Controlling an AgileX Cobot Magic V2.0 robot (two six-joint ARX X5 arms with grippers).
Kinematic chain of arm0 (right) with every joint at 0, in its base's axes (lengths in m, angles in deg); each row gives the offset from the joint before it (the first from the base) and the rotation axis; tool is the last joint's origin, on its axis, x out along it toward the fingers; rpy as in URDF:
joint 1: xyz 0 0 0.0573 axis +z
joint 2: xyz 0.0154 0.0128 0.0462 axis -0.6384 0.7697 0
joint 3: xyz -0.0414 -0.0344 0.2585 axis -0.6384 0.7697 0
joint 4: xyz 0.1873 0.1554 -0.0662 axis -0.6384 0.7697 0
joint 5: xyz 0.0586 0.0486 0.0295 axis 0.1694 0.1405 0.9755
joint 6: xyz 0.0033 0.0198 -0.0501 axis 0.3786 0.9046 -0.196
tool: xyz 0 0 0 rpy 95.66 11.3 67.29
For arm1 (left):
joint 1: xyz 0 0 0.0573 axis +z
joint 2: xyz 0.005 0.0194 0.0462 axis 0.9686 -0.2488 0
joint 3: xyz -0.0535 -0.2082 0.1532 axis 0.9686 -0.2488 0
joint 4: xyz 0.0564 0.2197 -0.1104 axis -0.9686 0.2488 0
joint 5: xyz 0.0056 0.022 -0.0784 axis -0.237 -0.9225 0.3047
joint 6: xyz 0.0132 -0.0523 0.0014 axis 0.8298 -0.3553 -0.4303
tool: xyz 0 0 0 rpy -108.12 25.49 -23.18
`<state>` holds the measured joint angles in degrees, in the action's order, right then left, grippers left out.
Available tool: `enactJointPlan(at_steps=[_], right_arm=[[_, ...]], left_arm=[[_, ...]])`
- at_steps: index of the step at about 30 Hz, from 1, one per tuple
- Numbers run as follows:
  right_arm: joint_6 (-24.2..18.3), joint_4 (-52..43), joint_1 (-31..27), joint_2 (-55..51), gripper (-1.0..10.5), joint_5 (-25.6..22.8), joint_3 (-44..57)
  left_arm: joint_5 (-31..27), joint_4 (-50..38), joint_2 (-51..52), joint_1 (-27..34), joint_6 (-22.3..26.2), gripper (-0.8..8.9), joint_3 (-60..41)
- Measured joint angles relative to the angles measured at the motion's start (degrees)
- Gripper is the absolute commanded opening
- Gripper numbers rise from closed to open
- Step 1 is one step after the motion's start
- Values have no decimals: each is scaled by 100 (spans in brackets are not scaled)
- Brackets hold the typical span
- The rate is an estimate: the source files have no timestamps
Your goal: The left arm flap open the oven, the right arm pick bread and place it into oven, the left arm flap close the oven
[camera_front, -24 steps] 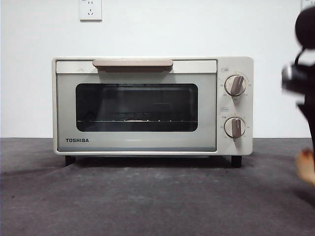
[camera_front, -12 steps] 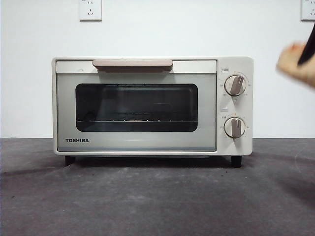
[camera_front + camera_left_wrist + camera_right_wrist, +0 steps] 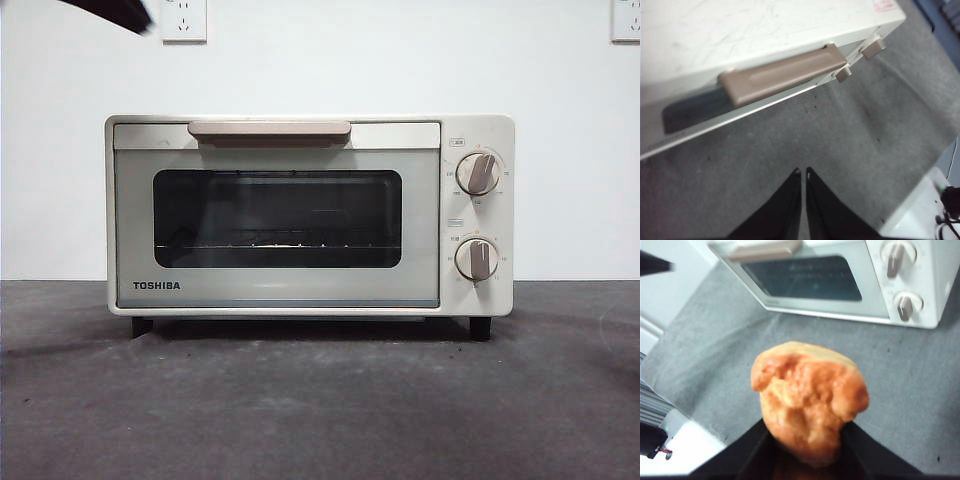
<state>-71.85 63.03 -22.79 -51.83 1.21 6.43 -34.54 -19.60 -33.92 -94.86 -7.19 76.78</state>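
Observation:
The cream-white TOSHIBA oven [image 3: 300,215] stands on the grey table with its door shut and its beige handle [image 3: 270,129] at the top. My left gripper [image 3: 803,172] is shut and empty, hovering above and in front of the handle [image 3: 782,74]. It shows as a black tip [image 3: 115,12] at the front view's top left. My right gripper [image 3: 805,432] is shut on the golden-brown bread [image 3: 807,400], held in the air in front of the oven [image 3: 840,280]. The bread and right arm are out of the front view.
Two round knobs [image 3: 478,173] [image 3: 478,259] sit on the oven's right panel. A white wall with a socket [image 3: 184,18] stands behind. A white base edge [image 3: 920,210] lies beyond the table's edge. Grey table surface [image 3: 320,400] spreads in front of the oven.
The right gripper with the bread rose along the right edge and left the front view. A black tip of the left arm has come in at the top left.

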Motion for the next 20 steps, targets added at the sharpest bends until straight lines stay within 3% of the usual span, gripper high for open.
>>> enactJointPlan(at_steps=[8, 20], right_arm=[[0, -33, 0, -155, 139, -278, 0], [-13, -33, 0, -155, 139, -278, 0]], left_arm=[[-758, -59, -1270, -492, 179, 16, 977], [-1340, -844, -1829, -831, 570, 16, 1012]])
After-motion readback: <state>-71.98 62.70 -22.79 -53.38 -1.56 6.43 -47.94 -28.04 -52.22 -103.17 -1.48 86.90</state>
